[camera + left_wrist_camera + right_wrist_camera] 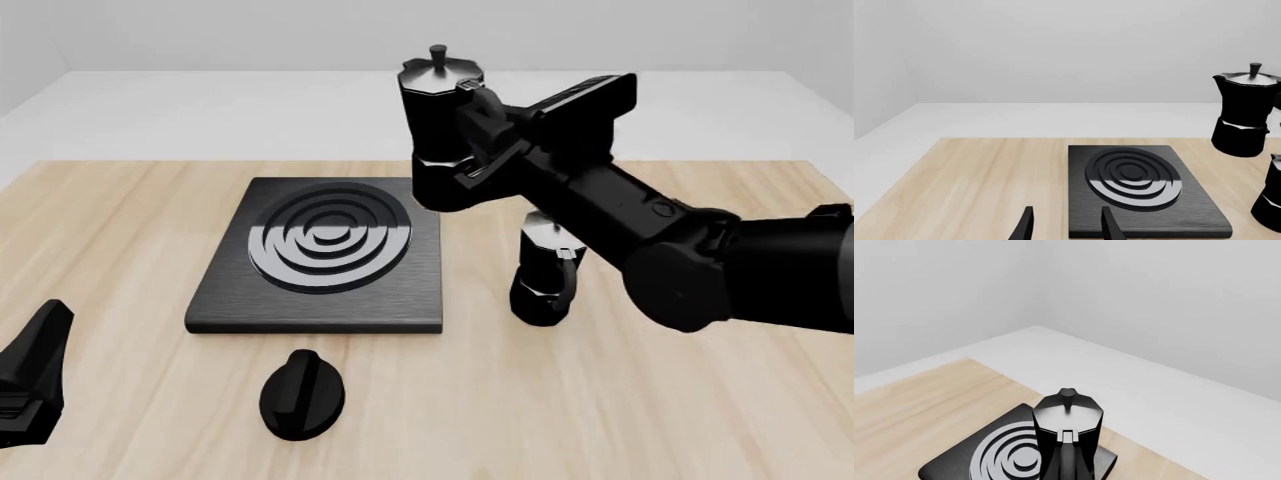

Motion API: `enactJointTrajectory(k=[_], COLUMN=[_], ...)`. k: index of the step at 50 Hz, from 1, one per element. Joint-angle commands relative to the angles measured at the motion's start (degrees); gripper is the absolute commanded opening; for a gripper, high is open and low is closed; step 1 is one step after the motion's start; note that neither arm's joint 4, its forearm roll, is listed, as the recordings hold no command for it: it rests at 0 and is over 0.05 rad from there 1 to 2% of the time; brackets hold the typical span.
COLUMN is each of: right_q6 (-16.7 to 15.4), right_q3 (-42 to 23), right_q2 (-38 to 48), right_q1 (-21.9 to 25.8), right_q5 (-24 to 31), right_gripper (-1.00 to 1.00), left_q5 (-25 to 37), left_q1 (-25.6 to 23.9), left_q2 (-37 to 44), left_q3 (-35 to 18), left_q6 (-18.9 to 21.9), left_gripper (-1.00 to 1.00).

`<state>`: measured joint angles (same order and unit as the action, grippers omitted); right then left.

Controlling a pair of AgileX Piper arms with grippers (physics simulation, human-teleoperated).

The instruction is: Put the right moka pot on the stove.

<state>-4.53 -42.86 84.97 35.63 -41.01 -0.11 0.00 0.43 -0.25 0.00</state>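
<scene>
My right gripper (pixel 483 135) is shut on the looped handle of the right moka pot (pixel 441 130), a black faceted pot with a grey glossy lid. The pot is upright and raised off the table near the far right corner of the stove (pixel 227 290). In the right wrist view the pot (pixel 1067 425) hangs over the edge of the stove (pixel 954 465). The left wrist view shows the pot (pixel 1246 112) beyond the stove (pixel 1187 200). My left gripper (pixel 1067 230) is open and empty, low at the front left (pixel 34 375).
A second black moka pot (pixel 545 275) stands on the wooden table (pixel 120 200) under my right arm, to the right of the stove, and shows partly in the left wrist view (pixel 1271 195). A small black oval knob (pixel 303 393) lies in front of the stove.
</scene>
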Motion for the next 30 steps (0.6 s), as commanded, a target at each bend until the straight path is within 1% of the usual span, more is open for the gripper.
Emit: enactJointTrajectory(k=[1,3,18,22,30], right_q6=[1.06,1.88,2.44,3.02,2.72], right_q3=[-4.85,-5.23,-9.31,-10.85,-13.99], right_q2=[5.84,6.65,12.56,14.6,19.08], right_q1=[1.51,1.76,3.47,3.63,3.97], right_q5=[-4.33,-5.19,-8.17,-8.49,-9.15], right_gripper=[-1.0,-1.0,-1.0,-1.0,-1.0], left_q5=[0.0,0.0,0.0,0.0,0.0], left_q1=[0.0,0.0,0.0,0.0,0.0], left_q2=[0.0,0.0,0.0,0.0,0.0], left_q3=[0.0,0.0,0.0,0.0,0.0], left_q6=[0.0,0.0,0.0,0.0,0.0], left_gripper=[1.0,1.0,1.0,1.0,1.0])
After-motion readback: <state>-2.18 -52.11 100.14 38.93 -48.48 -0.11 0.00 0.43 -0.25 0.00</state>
